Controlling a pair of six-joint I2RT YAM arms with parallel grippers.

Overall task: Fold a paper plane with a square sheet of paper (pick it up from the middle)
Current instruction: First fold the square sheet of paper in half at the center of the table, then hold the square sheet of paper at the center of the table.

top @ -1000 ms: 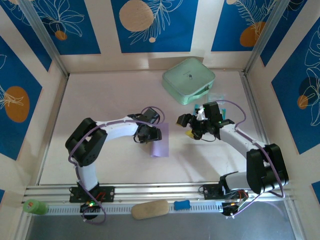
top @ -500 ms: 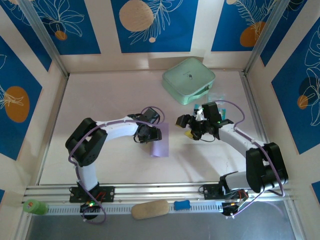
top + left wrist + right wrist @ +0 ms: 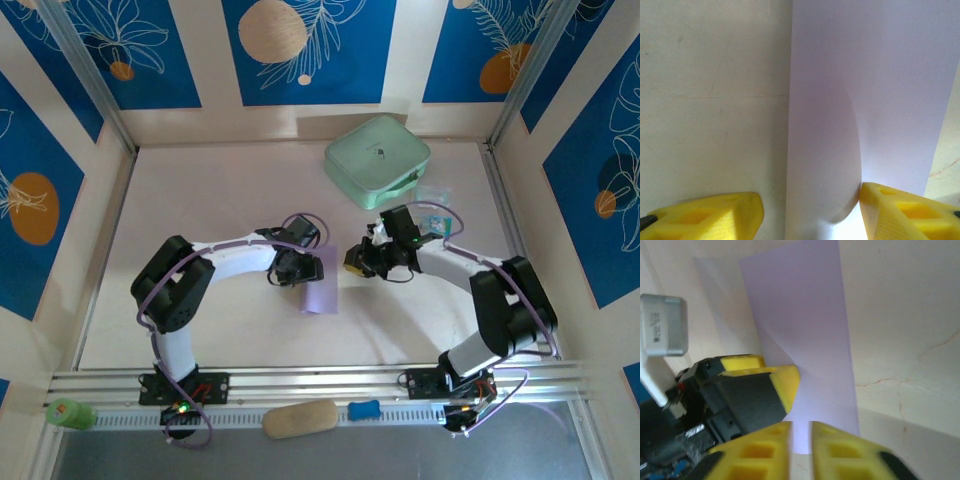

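The square sheet of paper (image 3: pixel 322 288) lies on the table as a lavender oblong, folded over, with a diagonal crease in the right wrist view (image 3: pixel 810 315). No paper plane shape is in view. My left gripper (image 3: pixel 303 271) rests on the sheet's left part. It is open, its yellow fingers straddling the sheet's left edge (image 3: pixel 810 215) over the flat paper (image 3: pixel 865 90). My right gripper (image 3: pixel 353 264) hovers just right of the sheet. Its jaws (image 3: pixel 800 450) are drawn together to a thin slit with nothing gripped, close to the left gripper's finger (image 3: pixel 786 382).
A mint-green case (image 3: pixel 377 160) sits at the back, with small blue packets (image 3: pixel 436 195) to its right. On the near rail lie a beige oblong (image 3: pixel 300 418), a blue piece (image 3: pixel 364 409) and a green object (image 3: pixel 68 412). Walls enclose the table.
My right gripper has swung left toward the sheet's right edge and its jaws have closed from wide open. The left arm and the sheet have not moved.
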